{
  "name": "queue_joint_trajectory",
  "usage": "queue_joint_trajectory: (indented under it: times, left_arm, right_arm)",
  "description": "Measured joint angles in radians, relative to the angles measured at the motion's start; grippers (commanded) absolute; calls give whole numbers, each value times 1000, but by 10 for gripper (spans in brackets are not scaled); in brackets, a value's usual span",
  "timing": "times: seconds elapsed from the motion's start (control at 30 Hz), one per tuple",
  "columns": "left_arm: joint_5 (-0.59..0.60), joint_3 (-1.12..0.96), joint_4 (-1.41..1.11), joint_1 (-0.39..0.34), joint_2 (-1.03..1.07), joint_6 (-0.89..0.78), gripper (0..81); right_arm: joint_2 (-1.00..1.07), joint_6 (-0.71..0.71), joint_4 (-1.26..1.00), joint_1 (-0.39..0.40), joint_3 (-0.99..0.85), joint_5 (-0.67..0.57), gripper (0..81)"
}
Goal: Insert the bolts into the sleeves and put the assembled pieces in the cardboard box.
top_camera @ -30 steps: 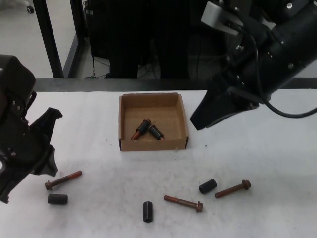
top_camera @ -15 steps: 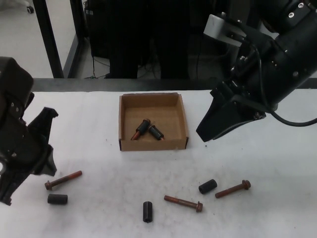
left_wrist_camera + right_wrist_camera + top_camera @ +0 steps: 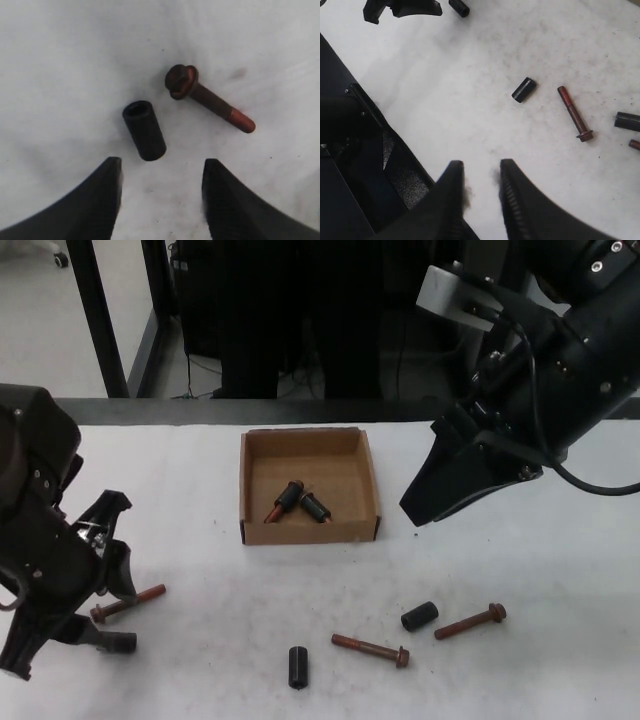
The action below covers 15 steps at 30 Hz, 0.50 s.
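At the front left corner of the bench (image 3: pixel 560 560) our left gripper (image 3: pixel 161 162) hangs open above a sleeve (image 3: pixel 144 130) and bolt (image 3: pixel 210 97); our right gripper (image 3: pixel 480 162) gapes slightly, empty.

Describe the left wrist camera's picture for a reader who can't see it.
A short black sleeve and a rust-coloured bolt lie close together, not touching, on the white bench. The left gripper hovers over them, its two dark fingers open and empty, the sleeve just ahead of them.
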Motion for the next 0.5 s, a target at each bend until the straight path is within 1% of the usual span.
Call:
queue_joint_trajectory:
  times: [0.17, 0.3, 0.5]
  left_arm:
    - [-45, 0, 4, -11, 0, -83, 468]
    - [-86, 0, 4, -27, 3, -101, 468]
    - [-84, 0, 7, -60, 53, -106, 468]
  right_arm:
    - [0, 0, 0, 0, 0, 0, 246]
    - [0, 0, 2, 0, 0, 0, 246]
    - [0, -6, 45, 0, 0, 0, 246]
